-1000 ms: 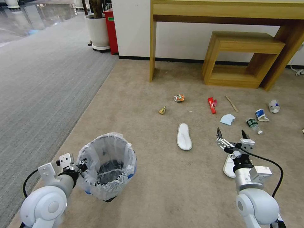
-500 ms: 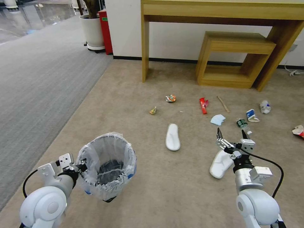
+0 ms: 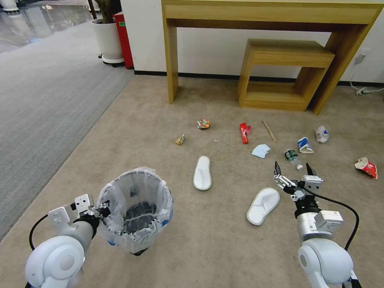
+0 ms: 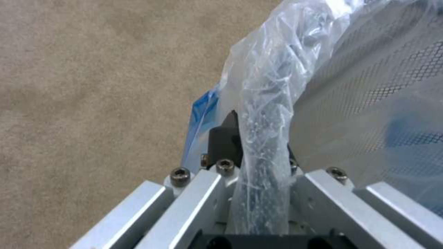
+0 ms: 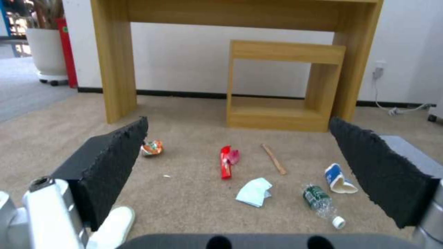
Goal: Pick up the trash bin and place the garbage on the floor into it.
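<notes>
The floor [image 3: 224,240] carries the scattered garbage ahead of the robot. The trash bin [image 3: 136,210] hangs at the robot's left front, its bag-covered rim clamped by the left gripper [image 4: 258,148], fingers clenched on either side of the rim. The right gripper [image 3: 294,170] hovers with its fingers spread wide and holding nothing. The nearer slipper [image 3: 263,205] lies just below and to the left of those fingers, its long axis slanting from near-left to far-right. The right arm is judged the nearer one. The plastic bottle [image 5: 321,204] lies just beyond the fingertips.
</notes>
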You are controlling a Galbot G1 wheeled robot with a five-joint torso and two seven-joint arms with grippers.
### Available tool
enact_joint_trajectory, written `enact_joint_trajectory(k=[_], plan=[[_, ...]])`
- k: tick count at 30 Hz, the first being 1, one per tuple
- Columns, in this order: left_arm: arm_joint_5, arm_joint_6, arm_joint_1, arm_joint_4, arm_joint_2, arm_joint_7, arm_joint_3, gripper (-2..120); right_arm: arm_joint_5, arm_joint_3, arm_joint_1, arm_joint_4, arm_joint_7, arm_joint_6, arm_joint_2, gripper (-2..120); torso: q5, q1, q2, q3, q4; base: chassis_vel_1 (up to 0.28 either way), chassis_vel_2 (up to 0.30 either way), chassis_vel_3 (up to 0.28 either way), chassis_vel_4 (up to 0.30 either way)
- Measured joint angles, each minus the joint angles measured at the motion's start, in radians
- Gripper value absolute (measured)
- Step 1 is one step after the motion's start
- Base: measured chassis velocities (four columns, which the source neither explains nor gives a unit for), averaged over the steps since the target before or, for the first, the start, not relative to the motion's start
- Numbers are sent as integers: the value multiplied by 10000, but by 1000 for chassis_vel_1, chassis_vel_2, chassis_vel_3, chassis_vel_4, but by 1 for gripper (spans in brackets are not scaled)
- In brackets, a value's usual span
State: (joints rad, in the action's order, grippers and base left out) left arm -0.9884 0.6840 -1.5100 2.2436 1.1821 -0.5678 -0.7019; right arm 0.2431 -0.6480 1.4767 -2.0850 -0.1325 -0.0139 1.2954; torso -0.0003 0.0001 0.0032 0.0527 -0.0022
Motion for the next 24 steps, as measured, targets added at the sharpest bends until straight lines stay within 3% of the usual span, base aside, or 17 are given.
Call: enact_joint_trajectory(k=[24], plan=[[21, -24, -23, -6, -14, 23, -57, 1, -210, -7, 39, 26, 41, 44, 51, 100, 3, 0, 0, 0, -1, 0, 0, 0, 0]])
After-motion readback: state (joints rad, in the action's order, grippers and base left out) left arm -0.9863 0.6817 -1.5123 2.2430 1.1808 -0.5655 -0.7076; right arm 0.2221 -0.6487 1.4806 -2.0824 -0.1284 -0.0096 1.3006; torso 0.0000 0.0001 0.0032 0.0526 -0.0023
